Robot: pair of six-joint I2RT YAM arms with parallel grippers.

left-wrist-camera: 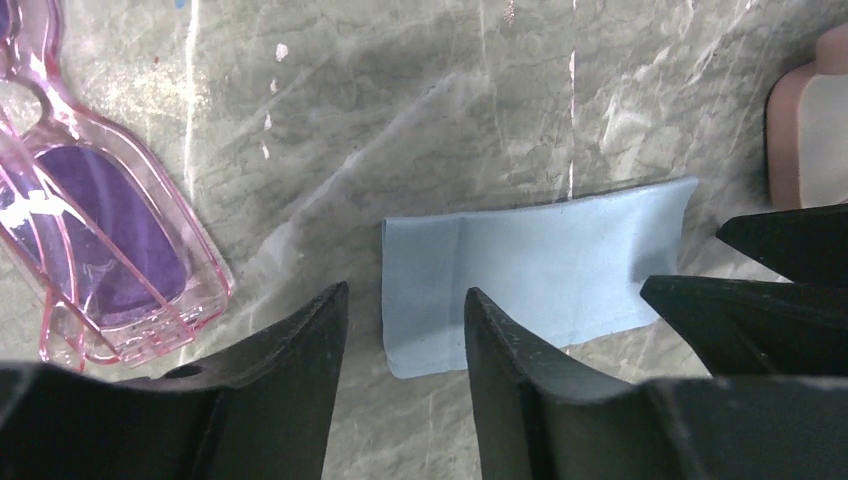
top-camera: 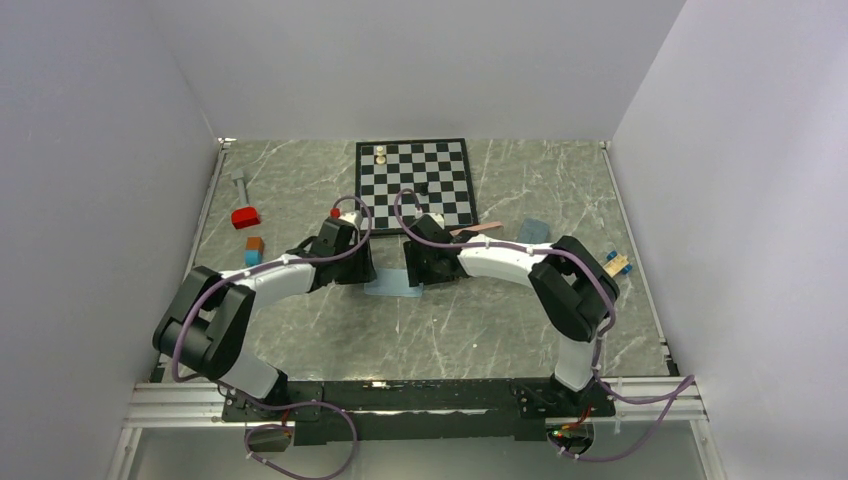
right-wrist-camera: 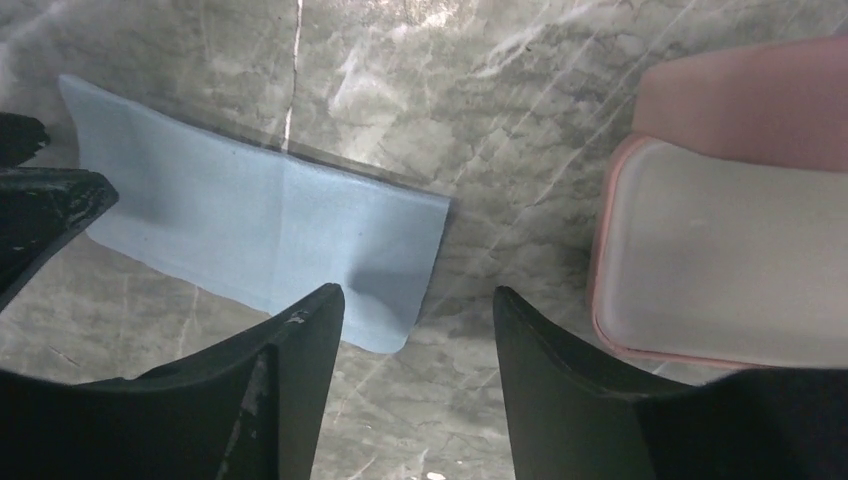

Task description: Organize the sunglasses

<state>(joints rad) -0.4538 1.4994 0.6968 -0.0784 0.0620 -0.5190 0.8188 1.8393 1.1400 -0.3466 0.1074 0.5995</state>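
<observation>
Left gripper [left-wrist-camera: 405,305] and right gripper [right-wrist-camera: 418,300] are hovering half-open, empty, straddling opposite ends of the blue cloth [left-wrist-camera: 540,260]. Should be pinching both edges low, evenly.

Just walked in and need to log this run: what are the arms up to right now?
Both arms are bent down over a light-blue cloth lying flat mid-table. The left gripper hangs over one end and the right gripper over the other, jaws apart, nothing held. The purple-pink sunglasses lie untouched beside the left gripper, and a pink case sits beside the right one.
</observation>
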